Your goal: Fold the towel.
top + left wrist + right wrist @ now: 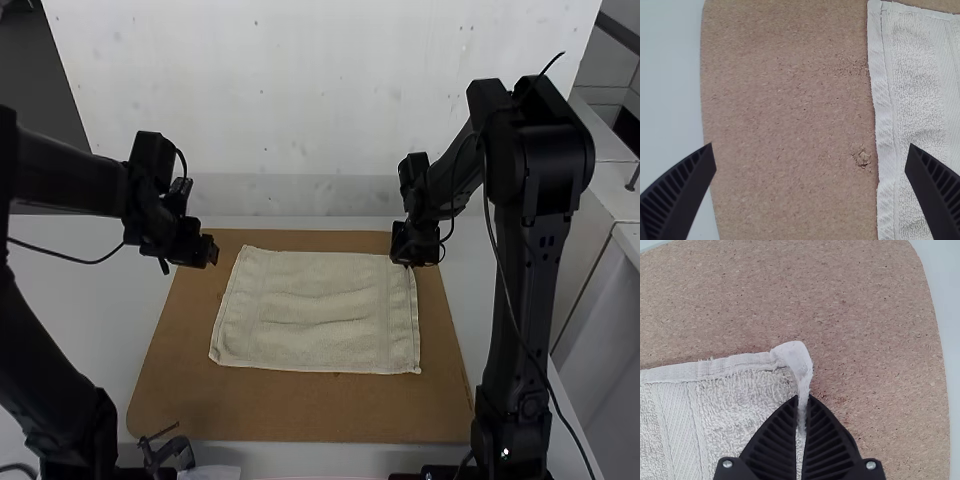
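High view: your cream terry towel point(316, 312) lies spread on the cork board point(300, 412), which sits on the white surface point(95, 300); a few shallow ripples run across its middle. You have the left end effector point(207, 250) over the board's far left part, just beside the towel and apart from it. Your right end effector point(405, 258) is at the towel's far right corner. Left wrist view: your left end effector point(811, 149) is wide open with nothing between its fingers, cork and the towel's hemmed left edge below. Right wrist view: your right end effector point(802, 401) is closed on the hem right by the corner, pinching it up into a narrow ridge; towel otherwise flat there.
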You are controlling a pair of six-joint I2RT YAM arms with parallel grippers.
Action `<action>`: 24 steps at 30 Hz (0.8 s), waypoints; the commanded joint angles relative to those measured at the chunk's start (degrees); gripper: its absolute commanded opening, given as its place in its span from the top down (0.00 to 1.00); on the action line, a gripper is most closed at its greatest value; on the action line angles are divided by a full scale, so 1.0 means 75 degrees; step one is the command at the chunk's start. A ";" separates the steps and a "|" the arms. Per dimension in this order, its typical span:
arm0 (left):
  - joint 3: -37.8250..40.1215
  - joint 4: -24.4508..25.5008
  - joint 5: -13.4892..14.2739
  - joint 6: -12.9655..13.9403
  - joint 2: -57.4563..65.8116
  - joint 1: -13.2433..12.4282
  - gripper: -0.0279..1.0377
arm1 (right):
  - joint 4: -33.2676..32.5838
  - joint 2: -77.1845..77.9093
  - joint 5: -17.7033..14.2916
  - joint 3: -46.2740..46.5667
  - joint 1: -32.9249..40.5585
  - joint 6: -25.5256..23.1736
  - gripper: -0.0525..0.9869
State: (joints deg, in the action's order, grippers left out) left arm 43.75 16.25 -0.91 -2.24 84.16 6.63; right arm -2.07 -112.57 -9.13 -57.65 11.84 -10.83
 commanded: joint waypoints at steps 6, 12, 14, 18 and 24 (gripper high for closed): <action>0.1784 0.0036 -0.0008 -0.0217 0.1716 0.0487 0.06 | -0.0029 -0.0553 0.0396 0.0034 0.0121 -0.0115 0.93; 0.2792 0.0294 0.0238 -0.0522 0.2841 0.0721 0.06 | -0.0018 -0.0623 0.0385 0.0034 0.0133 -0.0079 0.93; 0.3097 0.0423 0.0496 -0.0568 0.3228 0.0815 0.07 | -0.0006 -0.0635 0.0385 0.0022 0.0133 -0.0068 0.93; 0.3718 0.0833 0.0789 -0.0592 0.3954 0.1049 0.07 | 0.0018 -0.0705 0.0385 0.0011 0.0109 -0.0068 0.93; 0.4351 0.1068 0.0836 -0.0639 0.4634 0.1260 0.08 | 0.0041 -0.0799 0.0385 0.0022 0.0133 -0.0056 0.93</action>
State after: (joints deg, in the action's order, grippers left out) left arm 72.73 23.70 4.12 -6.28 117.45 15.33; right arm -1.98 -112.97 -9.32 -57.84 11.88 -10.94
